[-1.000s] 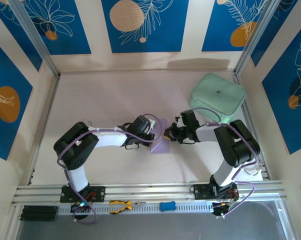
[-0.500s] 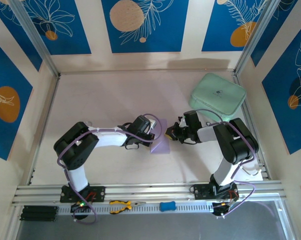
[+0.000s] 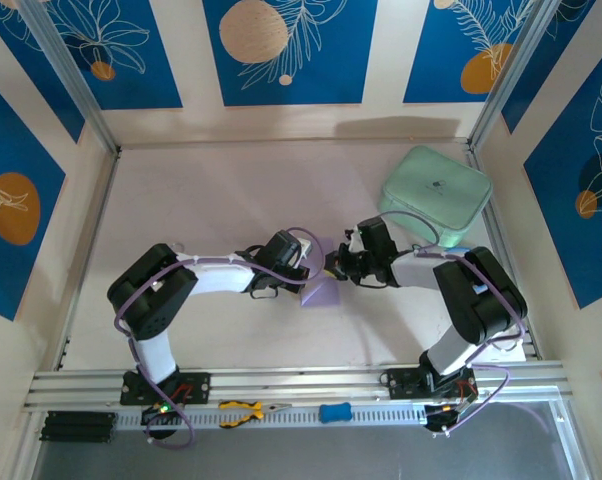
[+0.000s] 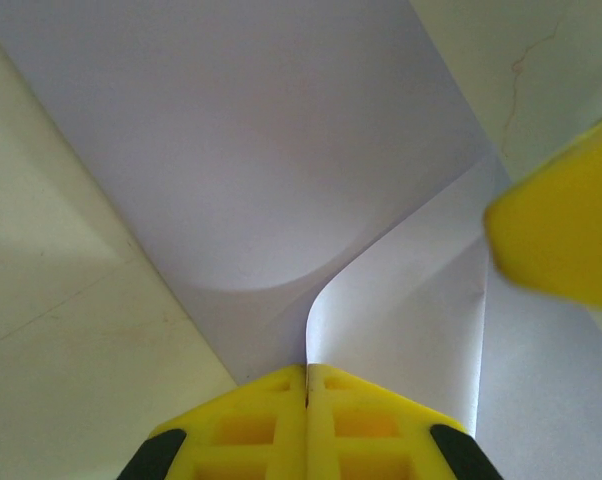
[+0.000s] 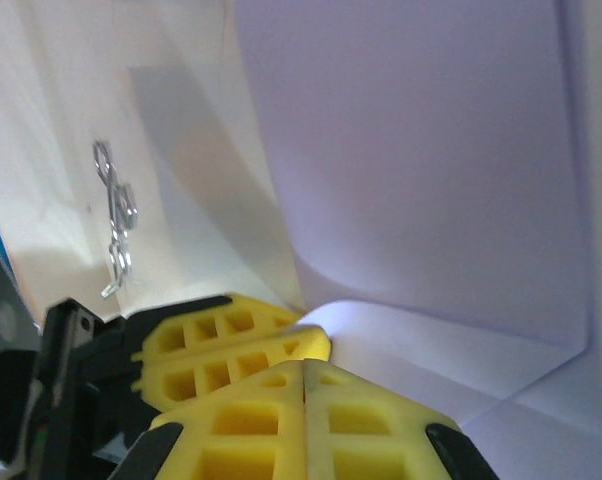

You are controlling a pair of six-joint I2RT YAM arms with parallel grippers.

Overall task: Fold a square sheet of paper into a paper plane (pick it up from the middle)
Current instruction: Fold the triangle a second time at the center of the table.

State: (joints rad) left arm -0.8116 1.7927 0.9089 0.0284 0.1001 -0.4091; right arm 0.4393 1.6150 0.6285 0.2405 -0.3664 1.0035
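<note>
The pale lavender square sheet of paper (image 3: 324,291) lies partly folded at the table's middle, between the two arms. My left gripper (image 3: 309,268) is at its left side. In the left wrist view the left gripper (image 4: 306,372) is shut on a raised fold of the sheet (image 4: 281,170), whose edge runs out of the seam between the fingers. My right gripper (image 3: 333,264) comes in from the right and sits close against the left one. In the right wrist view the right gripper (image 5: 306,368) is shut, its tips at the sheet (image 5: 431,150), with nothing visibly between them.
A mint-green rounded case (image 3: 436,188) sits at the back right. Yellow-handled pliers (image 3: 249,410) and a small blue object (image 3: 334,412) lie on the front rail. A small metal clip (image 5: 116,220) rests on the table by the left arm.
The right gripper has risen a little. The left gripper keeps its hold and has not moved.
</note>
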